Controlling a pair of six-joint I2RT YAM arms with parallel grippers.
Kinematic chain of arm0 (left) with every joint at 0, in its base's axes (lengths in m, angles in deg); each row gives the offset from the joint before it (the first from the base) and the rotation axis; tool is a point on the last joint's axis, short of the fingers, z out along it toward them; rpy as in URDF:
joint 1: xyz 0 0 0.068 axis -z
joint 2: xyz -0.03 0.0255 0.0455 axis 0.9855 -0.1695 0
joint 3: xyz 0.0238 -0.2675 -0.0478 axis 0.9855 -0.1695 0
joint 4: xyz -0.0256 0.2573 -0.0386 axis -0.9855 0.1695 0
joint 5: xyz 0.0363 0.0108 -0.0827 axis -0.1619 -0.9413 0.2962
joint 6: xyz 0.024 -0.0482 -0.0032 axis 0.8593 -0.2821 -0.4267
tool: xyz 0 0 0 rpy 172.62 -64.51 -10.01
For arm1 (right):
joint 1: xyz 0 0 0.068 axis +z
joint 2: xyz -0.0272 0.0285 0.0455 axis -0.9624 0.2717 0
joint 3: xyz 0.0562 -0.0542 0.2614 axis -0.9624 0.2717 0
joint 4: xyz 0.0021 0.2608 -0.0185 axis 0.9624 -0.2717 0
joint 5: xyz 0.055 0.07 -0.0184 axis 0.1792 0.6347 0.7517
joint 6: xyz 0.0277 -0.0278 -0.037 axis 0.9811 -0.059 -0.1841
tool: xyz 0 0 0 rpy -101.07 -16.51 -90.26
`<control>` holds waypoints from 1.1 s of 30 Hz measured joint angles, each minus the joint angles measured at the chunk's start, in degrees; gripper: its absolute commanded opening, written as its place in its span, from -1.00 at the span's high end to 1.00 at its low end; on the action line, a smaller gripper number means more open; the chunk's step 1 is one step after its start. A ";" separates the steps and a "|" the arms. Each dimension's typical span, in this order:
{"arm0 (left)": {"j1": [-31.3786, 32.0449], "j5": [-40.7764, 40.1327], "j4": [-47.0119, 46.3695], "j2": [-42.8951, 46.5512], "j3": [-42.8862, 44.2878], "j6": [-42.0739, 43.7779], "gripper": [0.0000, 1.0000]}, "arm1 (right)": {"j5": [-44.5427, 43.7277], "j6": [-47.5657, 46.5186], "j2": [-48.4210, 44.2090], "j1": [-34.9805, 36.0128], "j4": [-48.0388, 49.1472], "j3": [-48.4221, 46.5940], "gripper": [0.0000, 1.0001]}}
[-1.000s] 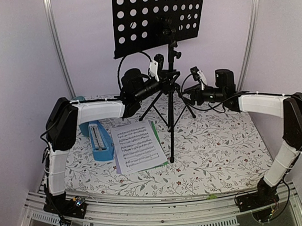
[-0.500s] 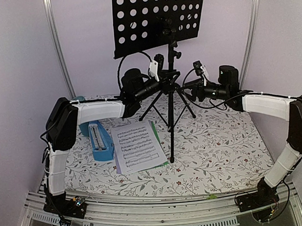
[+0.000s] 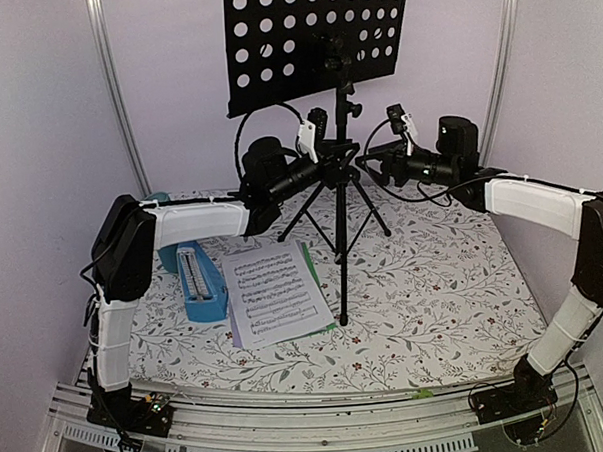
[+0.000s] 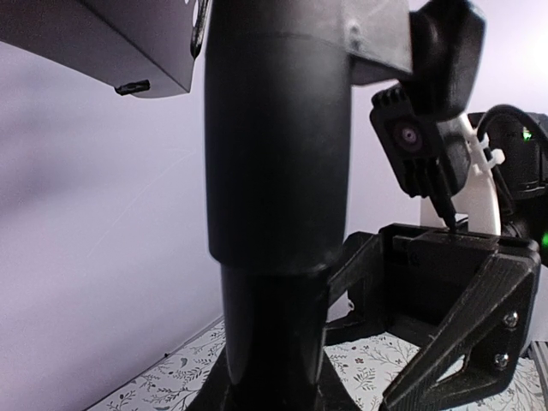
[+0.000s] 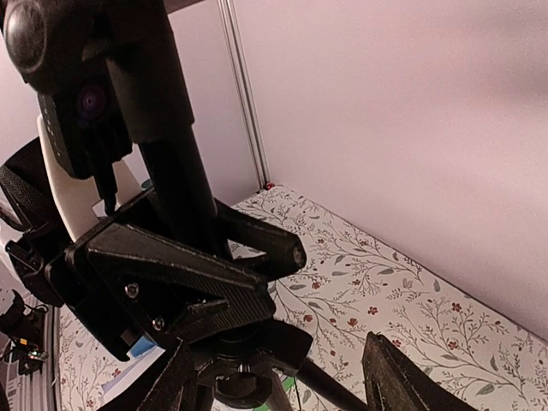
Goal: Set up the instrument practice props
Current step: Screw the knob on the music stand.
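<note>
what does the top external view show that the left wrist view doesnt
Only the top external view: the black tripod music stand's perforated desk, the white and green sheet-music pages lying flat, and the small blue pyramid-shaped metronome beside them. Only the left wrist view: the right wrist camera's lens, close and head-on. Both: the stand's post, the left gripper closed on it, the right gripper open beside it, and the floral table cover.
</note>
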 measured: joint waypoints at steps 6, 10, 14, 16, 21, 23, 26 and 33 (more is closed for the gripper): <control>0.00 0.00 0.00 0.00 0.00 0.00 1.00 | -0.20 -0.09 1.60 -0.04 -0.42 -1.81 -0.37; 0.00 0.00 0.00 0.00 0.00 0.00 1.00 | -0.24 -0.22 3.19 -0.42 -1.09 -1.81 -0.37; 0.00 0.00 0.00 0.00 0.00 0.00 1.00 | -0.24 -0.13 4.04 -0.98 -1.29 -1.97 -0.37; 0.00 0.00 0.00 0.00 0.00 0.00 1.00 | -0.44 -0.15 4.11 -1.09 -1.33 -1.99 -0.37; 0.00 0.00 0.00 0.00 0.00 0.00 1.00 | -0.59 -0.09 4.35 -1.25 -1.38 -2.19 -0.37; 0.00 0.00 0.00 0.00 0.00 0.00 1.00 | -0.61 -0.09 4.35 -1.31 -1.38 -2.19 -0.37; 0.00 0.00 0.00 0.00 0.00 0.02 1.00 | -0.94 -0.11 4.39 -1.36 -1.38 -2.19 -0.37; 0.00 0.00 0.00 0.00 0.02 0.02 1.00 | -1.20 0.02 4.81 -1.51 -1.25 -2.19 -0.37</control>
